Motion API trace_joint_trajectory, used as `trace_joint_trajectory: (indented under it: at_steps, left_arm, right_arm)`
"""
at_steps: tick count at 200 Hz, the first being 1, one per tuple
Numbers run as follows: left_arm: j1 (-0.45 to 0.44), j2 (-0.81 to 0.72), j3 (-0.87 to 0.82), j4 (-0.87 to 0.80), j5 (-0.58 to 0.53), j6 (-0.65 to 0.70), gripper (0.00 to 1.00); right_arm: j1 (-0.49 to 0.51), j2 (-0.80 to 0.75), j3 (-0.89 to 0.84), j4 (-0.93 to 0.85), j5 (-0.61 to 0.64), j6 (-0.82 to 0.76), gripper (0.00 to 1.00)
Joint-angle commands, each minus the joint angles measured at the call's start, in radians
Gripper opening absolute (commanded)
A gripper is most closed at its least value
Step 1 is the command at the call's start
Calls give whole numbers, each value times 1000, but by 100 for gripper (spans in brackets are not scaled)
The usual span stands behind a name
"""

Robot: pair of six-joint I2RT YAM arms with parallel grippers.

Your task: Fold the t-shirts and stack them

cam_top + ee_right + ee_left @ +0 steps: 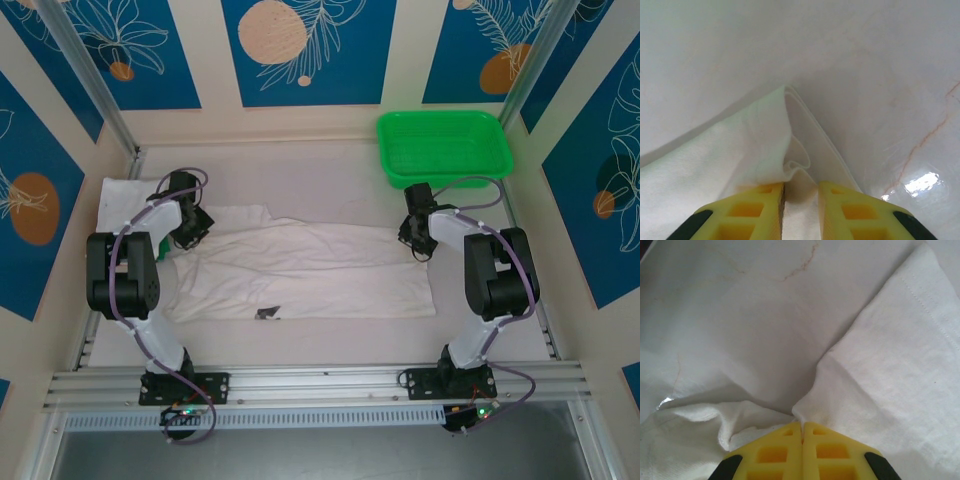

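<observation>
A white t-shirt lies spread across the middle of the table, with a small dark label at its near edge. My left gripper sits at the shirt's far left corner. In the left wrist view its yellow fingers are shut on a pinched fold of the t-shirt. My right gripper is at the far right corner. Its fingers stand apart, and the t-shirt's corner lies loose in the gap. A second white t-shirt lies folded at the far left.
A green mesh basket stands at the back right, just beyond the right arm. Patterned walls close in the table on three sides. An aluminium rail runs along the near edge by the arm bases.
</observation>
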Motion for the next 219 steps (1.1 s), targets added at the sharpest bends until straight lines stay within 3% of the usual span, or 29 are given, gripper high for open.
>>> trace_joint_trajectory:
  at_steps: [1,20,48,120,219]
  left_arm:
    - [15,-4,-7,7,10,8,0]
    - [15,-4,-7,7,11,8,0]
    - [15,-8,-9,7,9,8,0]
    - [15,-35,-9,-1,6,8,0]
    - [27,-213,-19,-60,1,29,0]
  right_arm:
    - [-5,17,-4,13,-16,3,24]
    - [-6,16,-3,16,-19,-2,20]
    - [-10,13,0,21,-26,-16,0]
    - [-11,-102,-31,37,-10,-47,0]
    - [-60,-310,-60,-23,-15,-100,0]
